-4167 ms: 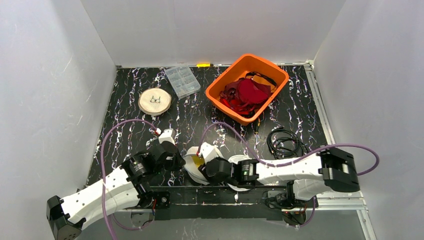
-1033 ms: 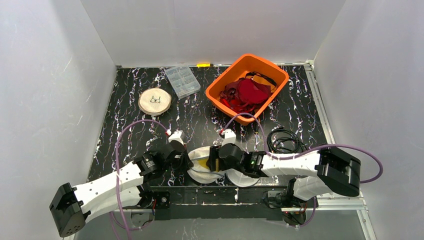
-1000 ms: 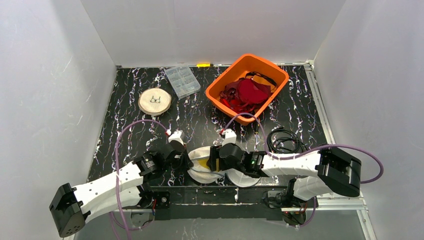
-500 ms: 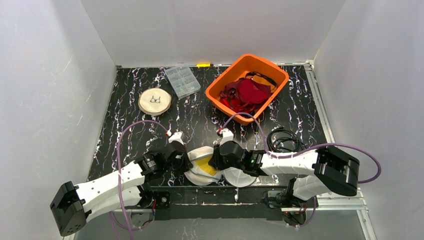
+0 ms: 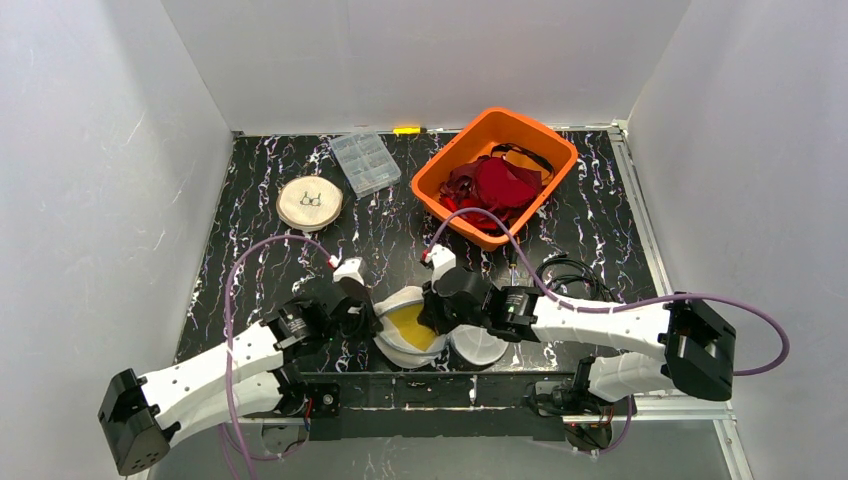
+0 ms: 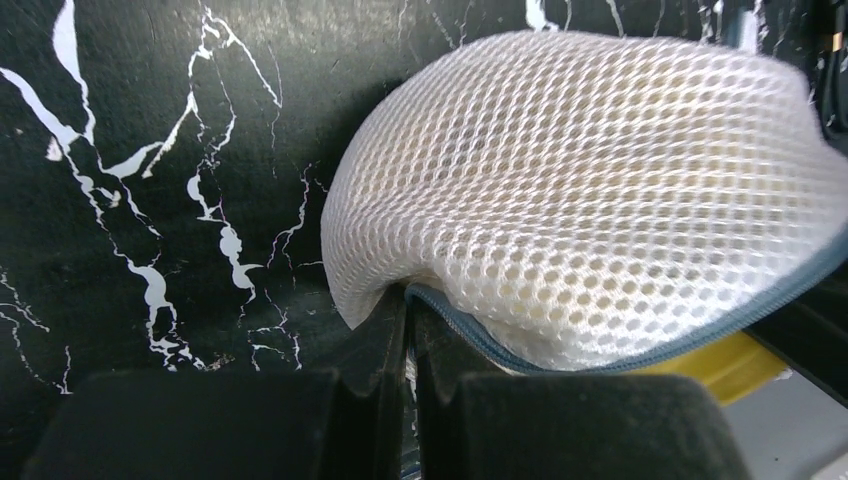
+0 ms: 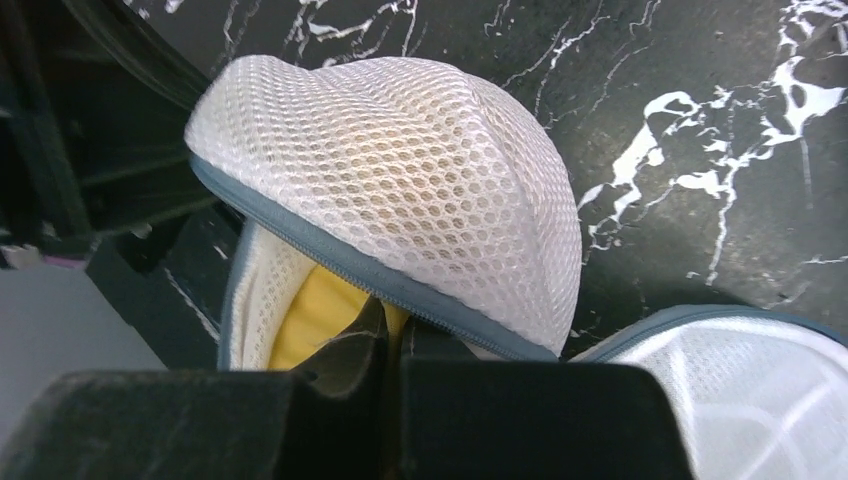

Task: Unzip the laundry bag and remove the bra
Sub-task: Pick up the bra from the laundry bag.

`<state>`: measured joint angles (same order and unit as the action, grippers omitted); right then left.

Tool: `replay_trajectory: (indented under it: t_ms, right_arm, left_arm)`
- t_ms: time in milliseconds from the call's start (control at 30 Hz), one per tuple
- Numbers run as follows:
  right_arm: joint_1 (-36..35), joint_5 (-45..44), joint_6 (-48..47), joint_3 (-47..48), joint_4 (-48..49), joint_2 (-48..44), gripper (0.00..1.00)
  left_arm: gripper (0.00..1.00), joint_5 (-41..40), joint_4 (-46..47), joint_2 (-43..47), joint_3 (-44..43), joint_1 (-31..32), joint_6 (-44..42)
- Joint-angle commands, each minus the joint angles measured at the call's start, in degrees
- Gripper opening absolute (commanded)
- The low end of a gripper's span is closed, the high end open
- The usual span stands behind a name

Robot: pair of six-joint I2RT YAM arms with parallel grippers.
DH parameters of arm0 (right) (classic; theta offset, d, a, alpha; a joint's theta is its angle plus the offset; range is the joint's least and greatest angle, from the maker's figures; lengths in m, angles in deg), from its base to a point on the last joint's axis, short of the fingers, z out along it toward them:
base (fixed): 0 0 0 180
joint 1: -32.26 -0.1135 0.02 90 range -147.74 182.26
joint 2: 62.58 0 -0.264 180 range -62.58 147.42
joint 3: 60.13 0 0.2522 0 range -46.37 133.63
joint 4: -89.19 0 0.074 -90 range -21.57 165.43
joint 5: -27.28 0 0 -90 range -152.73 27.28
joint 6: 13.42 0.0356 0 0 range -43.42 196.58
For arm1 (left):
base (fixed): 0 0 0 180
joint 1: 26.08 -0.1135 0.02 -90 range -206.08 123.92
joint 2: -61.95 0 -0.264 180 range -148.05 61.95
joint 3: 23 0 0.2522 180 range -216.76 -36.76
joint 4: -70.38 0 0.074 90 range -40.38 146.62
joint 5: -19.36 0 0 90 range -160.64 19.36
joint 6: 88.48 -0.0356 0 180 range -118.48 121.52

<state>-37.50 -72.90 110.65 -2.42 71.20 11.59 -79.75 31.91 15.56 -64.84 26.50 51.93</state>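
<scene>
Bag (image 6: 580, 200) at near bench (image 5: 400, 230) edge, part unzipped, yellow bra (image 7: 310, 310) inside. Left gripper (image 6: 410, 330) pinching bag's rim. Right gripper (image 7: 390, 335) reaching inside, closed on the bra.

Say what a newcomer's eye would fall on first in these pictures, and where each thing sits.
The bright orange plastic tub, heaped with dark red clothing, stands out at the table's far side, right of centre. At the near edge, the domed white mesh laundry bag gapes open on a yellow garment. The left gripper pinches its grey-zipped rim, and the right gripper is closed on the garment inside.
</scene>
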Motion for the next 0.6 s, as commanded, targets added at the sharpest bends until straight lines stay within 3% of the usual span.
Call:
replay_trajectory:
  t_ms: [0,200,567]
  right_arm:
    - [-0.16,1.42,-10.67,3.83,-7.05,-2.43,0.01]
    - [-0.8,-0.32,-17.24,4.83,-10.85,-0.61,0.01]
    - [-8.39,-6.99,-23.49,4.47,-6.44,-1.44,0.01]
  left_arm:
    - [0.0,-4.29,-4.96,1.54,-4.74,-0.26,-1.46]
    - [0.0,-5.46,-5.11,0.12,-10.22,-0.24,-2.94]
    - [0.0,-5.62,-2.8,-11.01,-15.76,-0.34,-4.97]
